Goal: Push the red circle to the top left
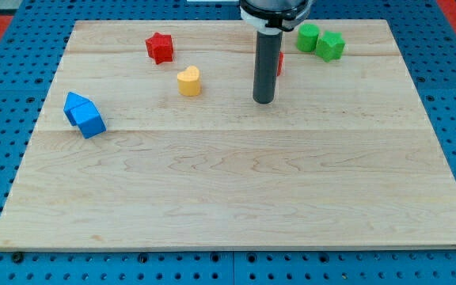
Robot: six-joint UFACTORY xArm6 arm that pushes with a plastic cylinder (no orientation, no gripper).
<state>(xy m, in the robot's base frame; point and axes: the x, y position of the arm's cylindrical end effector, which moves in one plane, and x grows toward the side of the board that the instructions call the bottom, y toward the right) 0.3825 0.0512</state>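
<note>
The red circle (pixel 280 63) is almost wholly hidden behind my rod; only a thin red sliver shows at the rod's right edge, near the view's top centre. My tip (pixel 264 100) rests on the wooden board (pixel 228 190) just below and slightly left of that sliver. A red star (pixel 159 47) lies toward the top left. A yellow heart (pixel 188 81) lies left of my tip.
Two green blocks sit at the top right: a round one (pixel 308 36) and a star-like one (pixel 331 45) touching it. Two blue blocks (pixel 84 115) sit together at the left edge. Blue pegboard surrounds the board.
</note>
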